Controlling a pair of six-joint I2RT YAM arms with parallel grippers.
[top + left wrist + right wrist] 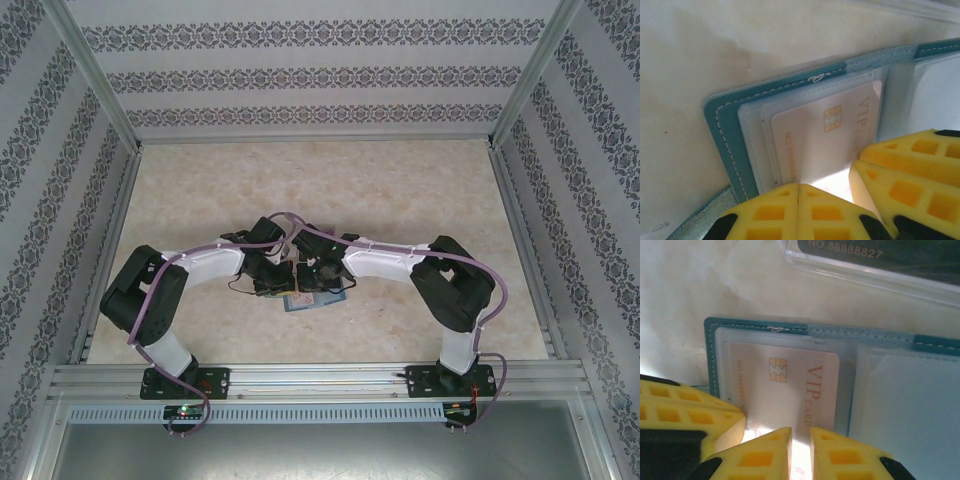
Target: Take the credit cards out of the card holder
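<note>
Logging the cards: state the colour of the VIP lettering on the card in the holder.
Reddish-orange lettering on a pale pinkish card; clearest in the right wrist view.

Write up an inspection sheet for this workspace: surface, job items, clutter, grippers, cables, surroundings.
Surface: pale marbled table; no spills seen.
Job's things: teal card holder lies open and flat; a pale VIP card with a chip sits in one clear sleeve; a dark numbered card shows through the tray.
Clutter: clear tray just beyond the holder.
Grippers: left gripper shut at the holder's left side; right gripper has its jaws almost closed at the VIP card's near edge, grip not certain.
Cables: purple cable runs along each arm.
Surroundings: patterned walls, metal frame rail.
</note>
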